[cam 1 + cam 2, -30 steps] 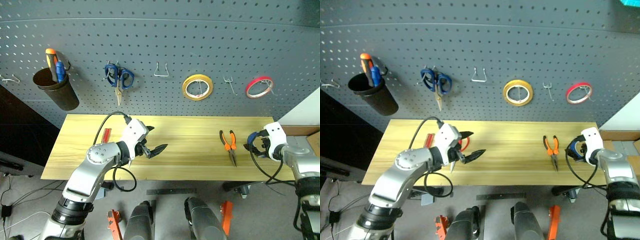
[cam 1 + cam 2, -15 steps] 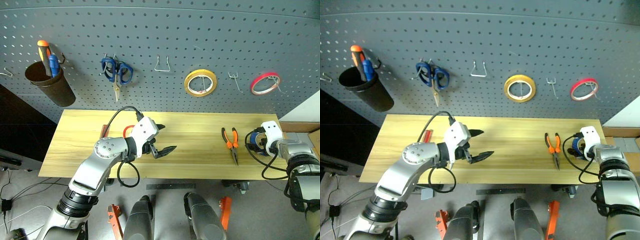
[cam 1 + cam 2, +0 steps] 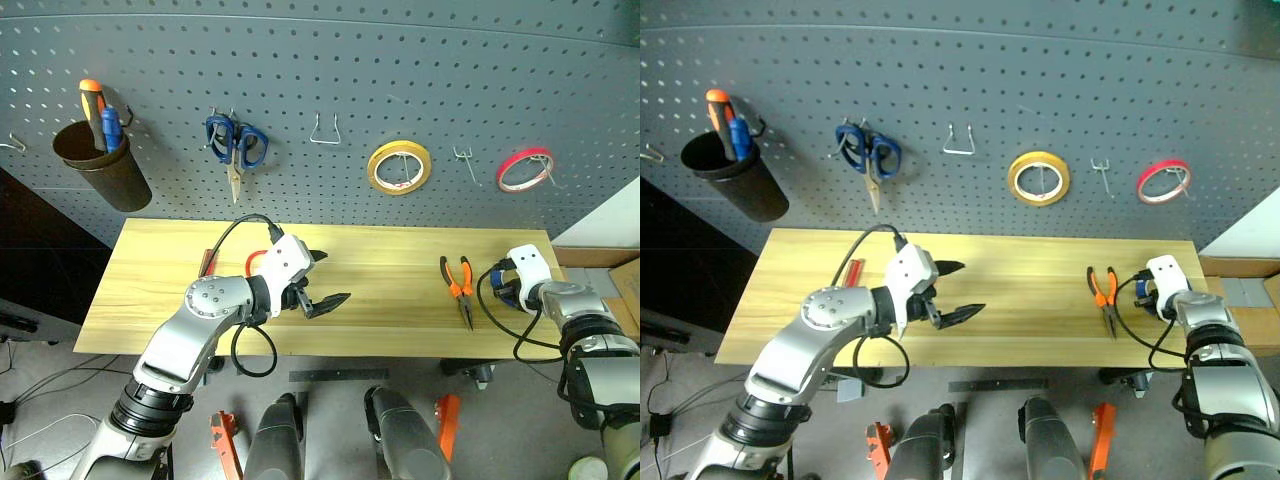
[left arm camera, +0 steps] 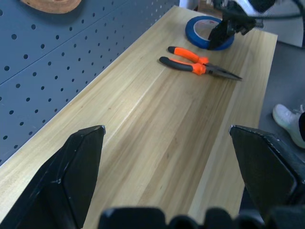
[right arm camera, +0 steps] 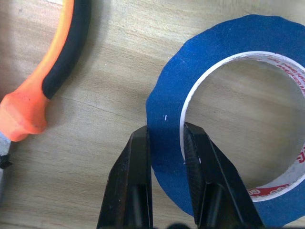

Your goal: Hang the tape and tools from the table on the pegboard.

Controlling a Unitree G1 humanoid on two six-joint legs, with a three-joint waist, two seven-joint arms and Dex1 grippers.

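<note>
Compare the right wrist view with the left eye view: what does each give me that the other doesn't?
Right wrist view alone: the right gripper shut on the blue tape, one finger outside the ring's wall and one inside, the roll flat on the table.

Left eye view alone: the pegboard with its bare hooks, the yellow tape roll, the red tape roll, and the open left gripper.

Both: the pliers beside the tape.

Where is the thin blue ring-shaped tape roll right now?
The thin blue ring-shaped tape roll lies flat at the light yellow wooden table's right end, beside the orange-and-black pliers, its wall pinched by the right tool.
</note>
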